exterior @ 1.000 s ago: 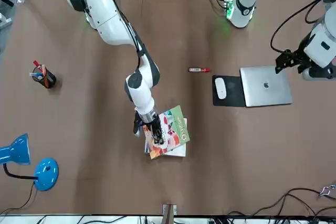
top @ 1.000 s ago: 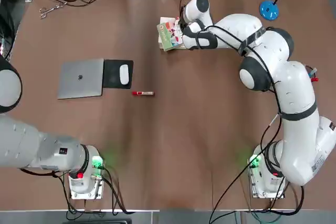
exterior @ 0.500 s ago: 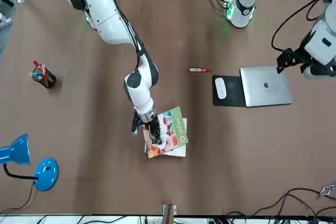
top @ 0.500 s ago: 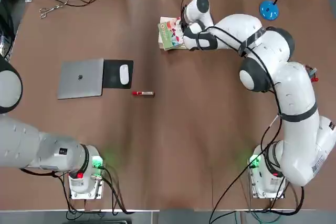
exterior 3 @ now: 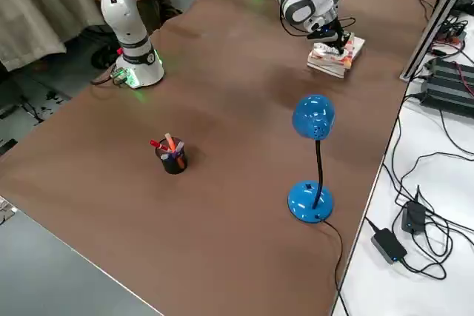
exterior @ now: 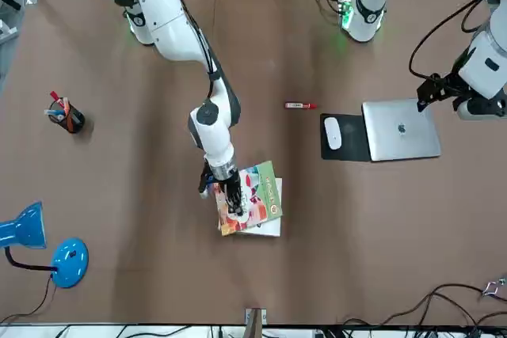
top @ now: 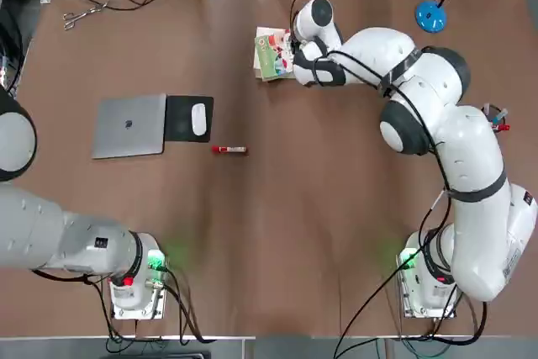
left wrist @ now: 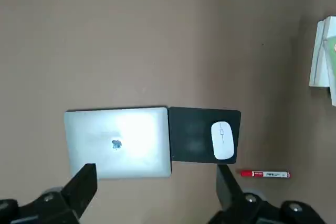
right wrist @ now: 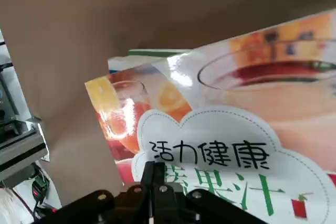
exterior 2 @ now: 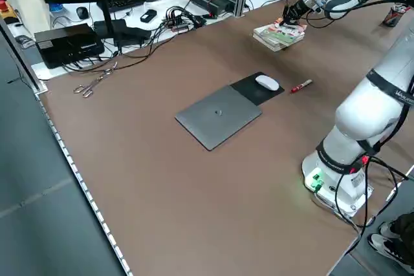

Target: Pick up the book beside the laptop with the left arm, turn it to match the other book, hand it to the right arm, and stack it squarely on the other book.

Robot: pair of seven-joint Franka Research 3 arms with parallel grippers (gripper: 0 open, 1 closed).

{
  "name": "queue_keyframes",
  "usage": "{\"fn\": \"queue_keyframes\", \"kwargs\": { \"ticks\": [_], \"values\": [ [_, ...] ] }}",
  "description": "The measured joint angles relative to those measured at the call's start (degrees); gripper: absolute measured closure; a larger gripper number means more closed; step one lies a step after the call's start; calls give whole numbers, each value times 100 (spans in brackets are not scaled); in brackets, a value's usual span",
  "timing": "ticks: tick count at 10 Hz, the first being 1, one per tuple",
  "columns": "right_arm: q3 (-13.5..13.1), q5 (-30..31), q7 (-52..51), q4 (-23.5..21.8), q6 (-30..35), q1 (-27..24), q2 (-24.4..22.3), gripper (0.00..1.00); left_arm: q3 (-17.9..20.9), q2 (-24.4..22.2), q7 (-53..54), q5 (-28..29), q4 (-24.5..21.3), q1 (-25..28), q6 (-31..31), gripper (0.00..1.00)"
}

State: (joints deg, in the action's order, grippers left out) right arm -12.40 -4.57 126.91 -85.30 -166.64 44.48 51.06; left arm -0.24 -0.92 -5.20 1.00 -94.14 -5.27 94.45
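Currently at the stacking end of the job.
right gripper (exterior: pixel 233 205): fingers are pressing together, tips down on the cover of the book (exterior: pixel 260 198). Not clamping an edge; the shut tips are sitting on the cover, likely so they can push or twist it flat instead of lifting.
the book: lying directly under the right gripper, on top of the other book (exterior: pixel 271 229). Sitting skewed, green-bordered end swinging away from the fingertips, one corner overhanging.
the other book: showing only as a white strip past the coloured cover, on the side away from the right arm's wrist. Staying flat on the table (top: pixel 277 208), so it is acting as the reference edge.
stack state: my read, placed but not square yet; the remaining work is rotating the top cover until the edges are lining up.
left gripper (left wrist: pixel 153 174): jaws standing wide, holding nothing, hanging high over the laptop (left wrist: pixel 117 142). Parked clear of the right arm's side, handover apparently being done.
near left gripper: mouse pad (left wrist: pixel 203 136) touching the laptop's edge with a mouse (left wrist: pixel 222 139) on it, red marker (left wrist: pixel 264 174) just beyond, all well apart from the stack.
risk: pressing too hard is likely dragging both books together instead of sliding only the top one.
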Motion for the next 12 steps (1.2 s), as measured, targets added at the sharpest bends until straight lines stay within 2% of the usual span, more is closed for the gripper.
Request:
{"fn": "queue_keyframes", "kwargs": {
  "ticks": [12],
  "values": [
    [-55,0,228,-219,129,73,-178,100,21,268,0,5,229,18,0,0]
  ]
}}
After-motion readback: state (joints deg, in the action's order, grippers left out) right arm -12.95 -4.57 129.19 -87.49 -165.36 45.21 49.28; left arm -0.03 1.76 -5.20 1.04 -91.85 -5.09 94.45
